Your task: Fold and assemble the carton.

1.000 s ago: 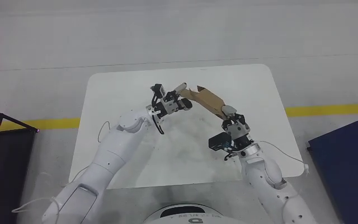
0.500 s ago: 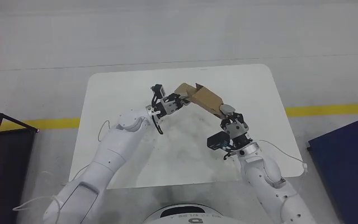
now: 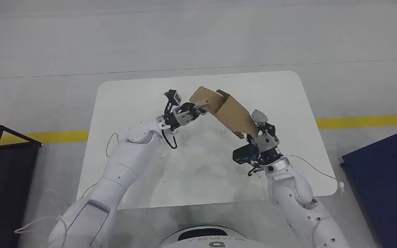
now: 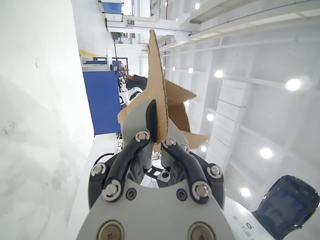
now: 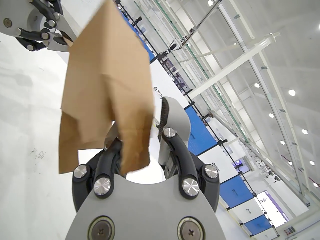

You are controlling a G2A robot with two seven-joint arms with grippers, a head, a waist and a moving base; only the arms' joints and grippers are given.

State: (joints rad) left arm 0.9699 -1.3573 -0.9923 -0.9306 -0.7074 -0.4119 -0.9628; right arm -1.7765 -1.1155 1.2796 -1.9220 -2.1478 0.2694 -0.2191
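The table (image 3: pixel 118 111) is viewed steeply from above by the top camera, mounted toward six o'clock. Each wrist camera is set close behind its own jaws, seemingly tilted ceilingward. The carton (image 3: pixel 229 111) is shared by all three views.

carton (image 5: pixel 107 76) loose in r claw (image 5: pixel 140 118); l claw (image 5: pixel 63 41) pinches corner

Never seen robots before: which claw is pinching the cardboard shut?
The left gripper: it is clamped on an edge of the carton. The right gripper stands open around the other end.
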